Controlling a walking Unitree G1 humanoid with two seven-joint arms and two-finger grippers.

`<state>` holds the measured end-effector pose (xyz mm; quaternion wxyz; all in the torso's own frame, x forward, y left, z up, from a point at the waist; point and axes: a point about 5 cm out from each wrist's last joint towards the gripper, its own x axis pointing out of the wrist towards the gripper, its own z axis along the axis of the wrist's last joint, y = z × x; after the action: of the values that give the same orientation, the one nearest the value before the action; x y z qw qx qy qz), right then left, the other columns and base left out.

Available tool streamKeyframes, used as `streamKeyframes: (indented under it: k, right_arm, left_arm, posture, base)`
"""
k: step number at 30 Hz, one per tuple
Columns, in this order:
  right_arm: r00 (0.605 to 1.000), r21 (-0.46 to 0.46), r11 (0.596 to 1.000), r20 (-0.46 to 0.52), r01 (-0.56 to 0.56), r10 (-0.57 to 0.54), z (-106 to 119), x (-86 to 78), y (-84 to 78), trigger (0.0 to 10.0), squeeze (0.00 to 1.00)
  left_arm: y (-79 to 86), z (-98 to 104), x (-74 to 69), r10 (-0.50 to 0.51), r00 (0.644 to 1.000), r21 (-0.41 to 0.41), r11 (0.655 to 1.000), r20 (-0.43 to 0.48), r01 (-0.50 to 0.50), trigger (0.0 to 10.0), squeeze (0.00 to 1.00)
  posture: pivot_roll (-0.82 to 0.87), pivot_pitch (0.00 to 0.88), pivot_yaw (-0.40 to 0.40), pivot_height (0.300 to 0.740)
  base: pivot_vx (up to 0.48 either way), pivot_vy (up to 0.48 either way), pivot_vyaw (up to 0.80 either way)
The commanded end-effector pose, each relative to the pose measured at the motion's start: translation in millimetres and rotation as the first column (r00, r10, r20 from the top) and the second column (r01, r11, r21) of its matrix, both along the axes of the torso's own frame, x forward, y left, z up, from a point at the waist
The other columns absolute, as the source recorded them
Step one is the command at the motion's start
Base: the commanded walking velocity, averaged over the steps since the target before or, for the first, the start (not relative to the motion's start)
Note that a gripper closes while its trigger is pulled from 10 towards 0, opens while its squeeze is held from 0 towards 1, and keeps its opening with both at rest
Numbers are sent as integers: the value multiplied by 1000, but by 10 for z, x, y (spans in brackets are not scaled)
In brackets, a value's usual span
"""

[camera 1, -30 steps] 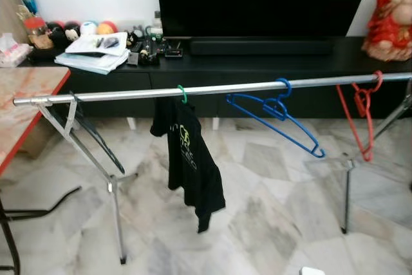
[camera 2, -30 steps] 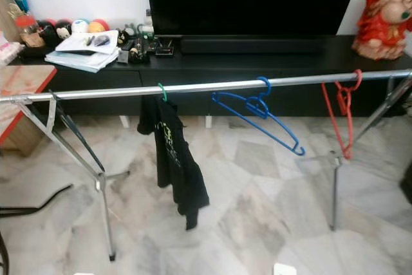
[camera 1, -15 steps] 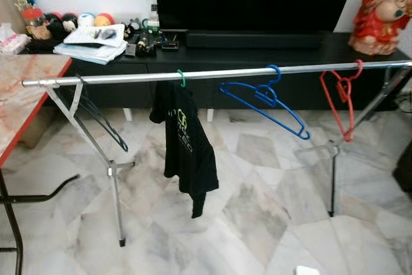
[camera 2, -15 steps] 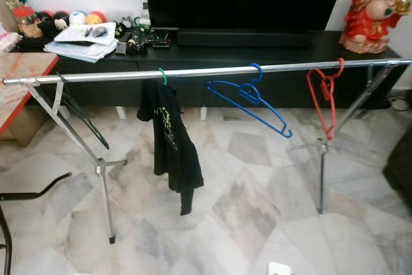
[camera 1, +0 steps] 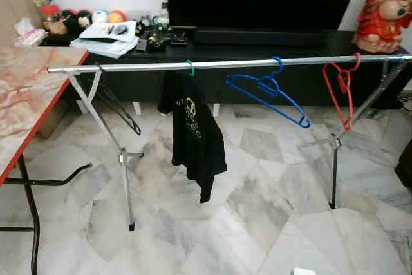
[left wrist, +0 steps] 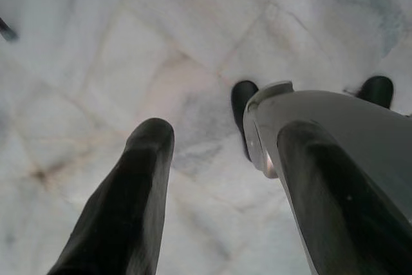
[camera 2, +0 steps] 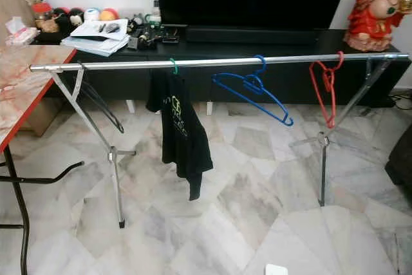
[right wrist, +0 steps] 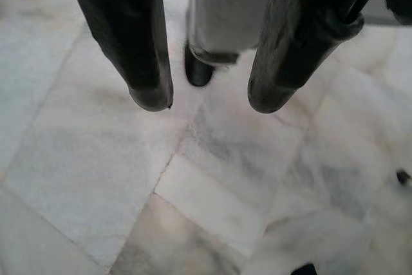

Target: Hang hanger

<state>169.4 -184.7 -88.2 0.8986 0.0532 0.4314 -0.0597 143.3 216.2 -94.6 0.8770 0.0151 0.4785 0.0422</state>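
1. Left eye view: a blue hanger (camera 1: 267,92) and a red hanger (camera 1: 341,89) are hanging on the silver rail (camera 1: 232,64); a black shirt (camera 1: 193,134) is hanging from a green hook.
2. Left wrist view: the left gripper (left wrist: 225,159) is pointing at the marble floor (left wrist: 96,49), fingers spread, grasping nothing.
3. Right wrist view: the right gripper (right wrist: 209,98) is hanging over the floor, fingers released, empty.

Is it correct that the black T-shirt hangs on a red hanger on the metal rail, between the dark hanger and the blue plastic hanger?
Not quite. The black T-shirt hangs on a green hook, not a red one; the left eye view shows this. The red plastic hanger hangs bare near the right end of the metal rail. The shirt does hang between the dark hanger and the blue plastic hanger.
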Motion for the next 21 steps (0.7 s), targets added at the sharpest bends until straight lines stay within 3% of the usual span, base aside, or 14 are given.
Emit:
streamKeyframes:
  k: [1,10,14,21]
  right_arm:
    - [1000,-7,1000,-28,2,-2,-29,-67,-27,10000,0]
    - [999,-6,1000,-33,-9,8,-33,-69,-8,10000,0]
    - [999,-5,1000,-34,-10,10,-33,-67,-8,10000,0]
    - [999,-6,1000,-34,-9,9,-32,-64,-9,10000,0]
  left_arm:
    - [15,8,16,1,1000,3,1000,1,-1,10000,0]
    - [18,8,15,-28,1000,22,999,-6,29,10000,0]
    - [28,-9,-46,-30,999,22,999,-10,31,10000,0]
    - [27,-14,-63,-16,1000,14,1000,-8,16,10000,0]
  posture:
    - [-62,86,15,721]
    - [-62,86,16,721]
    - [-62,83,15,721]
    - [-63,75,16,721]
  base:
    - [0,0,-800]
    - [0,0,-800]
    - [0,-480,-791]
    - [0,0,-788]
